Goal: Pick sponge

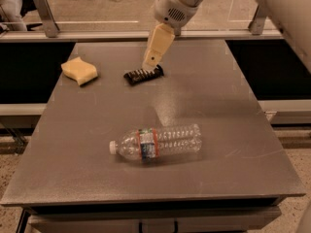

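The sponge (79, 71) is a small pale yellow foam block with wavy edges, lying at the far left of the grey table (228, 120). My gripper (150, 62) hangs from the arm at the top centre, its cream fingers pointing down above the dark ribbed bar (143, 74). It is to the right of the sponge and apart from it, holding nothing.
A clear plastic bottle (156, 142) with a red and blue label lies on its side near the table's front centre. Metal posts (44, 13) and a rail stand behind the table. The table's front edge is close to the camera.
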{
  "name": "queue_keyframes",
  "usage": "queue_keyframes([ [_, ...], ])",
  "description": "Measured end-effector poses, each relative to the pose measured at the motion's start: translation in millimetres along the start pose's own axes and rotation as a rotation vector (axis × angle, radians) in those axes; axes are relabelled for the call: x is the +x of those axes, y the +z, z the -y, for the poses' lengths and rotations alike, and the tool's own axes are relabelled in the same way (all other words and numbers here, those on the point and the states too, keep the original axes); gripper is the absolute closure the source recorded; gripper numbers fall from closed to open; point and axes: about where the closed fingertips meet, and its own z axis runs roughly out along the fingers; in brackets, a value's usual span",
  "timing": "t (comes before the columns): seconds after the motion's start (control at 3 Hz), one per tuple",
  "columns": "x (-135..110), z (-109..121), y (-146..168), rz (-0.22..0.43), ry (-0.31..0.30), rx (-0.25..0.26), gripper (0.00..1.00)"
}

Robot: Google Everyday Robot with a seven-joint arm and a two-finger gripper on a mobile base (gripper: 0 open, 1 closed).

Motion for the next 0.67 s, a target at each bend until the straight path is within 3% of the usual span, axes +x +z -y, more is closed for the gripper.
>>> queue_keyframes([
  [0.33,-49,12,60,0.096,0.029,-0.029,0.0],
  [0.67,-80,12,112,0.143,0.103,-0.04,0.0],
])
